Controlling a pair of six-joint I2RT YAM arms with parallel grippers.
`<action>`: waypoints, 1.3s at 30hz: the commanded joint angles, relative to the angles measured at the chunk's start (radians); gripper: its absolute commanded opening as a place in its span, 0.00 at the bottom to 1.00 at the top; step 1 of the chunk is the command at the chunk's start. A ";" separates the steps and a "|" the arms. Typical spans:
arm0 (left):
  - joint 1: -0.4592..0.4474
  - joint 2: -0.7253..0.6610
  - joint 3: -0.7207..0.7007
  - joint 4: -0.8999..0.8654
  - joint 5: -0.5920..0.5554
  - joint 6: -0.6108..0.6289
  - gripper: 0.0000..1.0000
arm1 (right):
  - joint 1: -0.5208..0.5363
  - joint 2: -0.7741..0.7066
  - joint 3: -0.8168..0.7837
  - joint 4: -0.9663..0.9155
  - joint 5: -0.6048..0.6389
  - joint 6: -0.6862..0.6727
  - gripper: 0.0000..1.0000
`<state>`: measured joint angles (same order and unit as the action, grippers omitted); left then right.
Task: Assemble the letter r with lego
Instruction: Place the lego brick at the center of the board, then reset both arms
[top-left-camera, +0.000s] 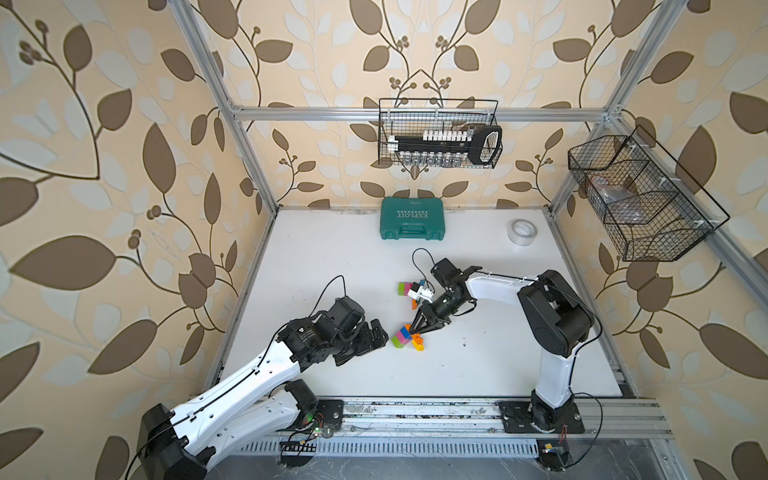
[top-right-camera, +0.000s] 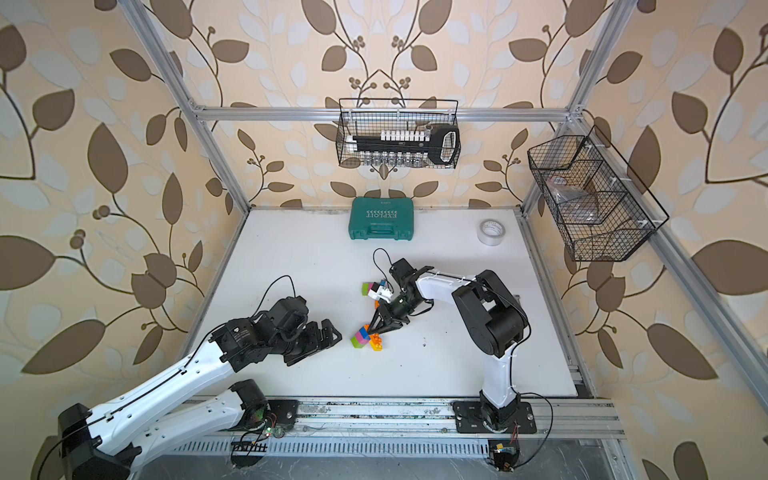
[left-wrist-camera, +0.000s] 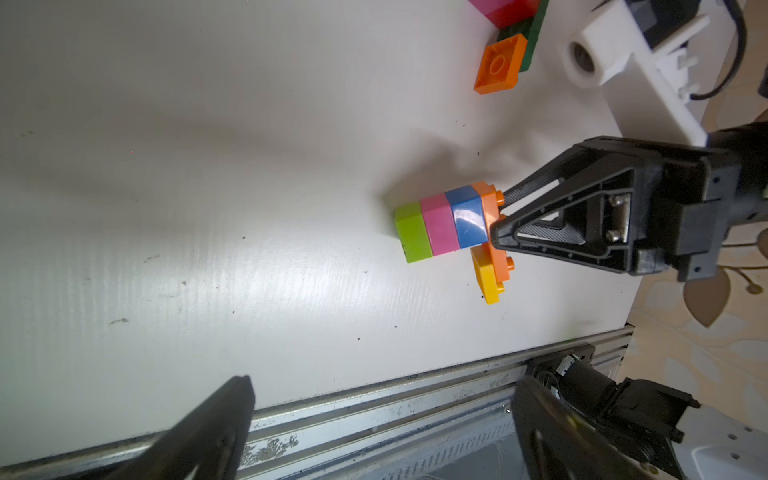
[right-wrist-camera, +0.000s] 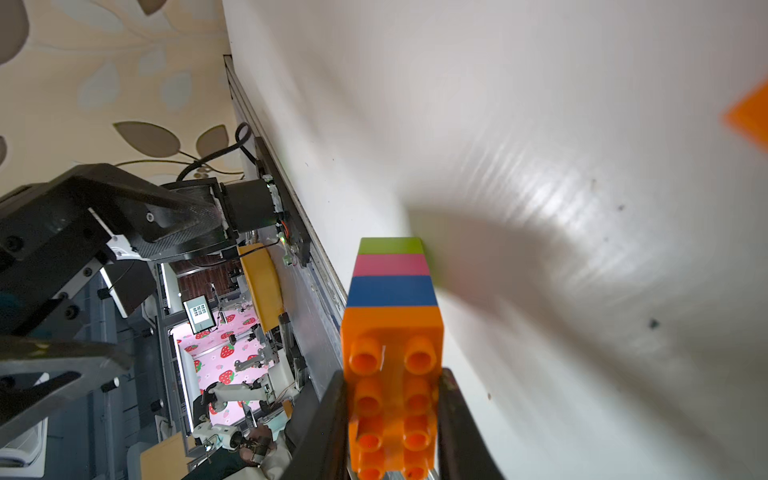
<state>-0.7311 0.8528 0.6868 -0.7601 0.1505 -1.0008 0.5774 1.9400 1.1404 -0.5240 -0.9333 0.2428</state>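
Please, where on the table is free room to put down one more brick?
Free: the table strip between the brick assembly and the front rail; also between the teal case and the other brick assembly. Crowded: mid-table, where right gripper holds the assembly, left gripper beside.

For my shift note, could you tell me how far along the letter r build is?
Done: a stem of lime, pink and blue bricks is capped by a long orange brick with a yellow brick under its overhang. In hand: the right end effector is shut on that orange brick; the left end effector is open, apart. Left: perhaps only release; a second brick assembly lies apart.
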 joint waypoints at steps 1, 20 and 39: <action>0.015 -0.015 0.030 -0.044 0.001 0.009 0.99 | -0.007 0.052 -0.015 0.104 -0.066 0.025 0.13; 0.015 -0.095 0.106 -0.168 -0.130 0.100 0.99 | -0.057 0.004 0.016 -0.028 0.141 -0.054 0.64; 0.030 -0.032 0.004 0.507 -0.716 1.000 0.99 | -0.177 -0.865 -0.234 0.111 0.839 -0.196 0.98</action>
<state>-0.7181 0.7799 0.7254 -0.5011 -0.4576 -0.2417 0.4145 1.1851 0.9867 -0.5377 -0.2234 0.0628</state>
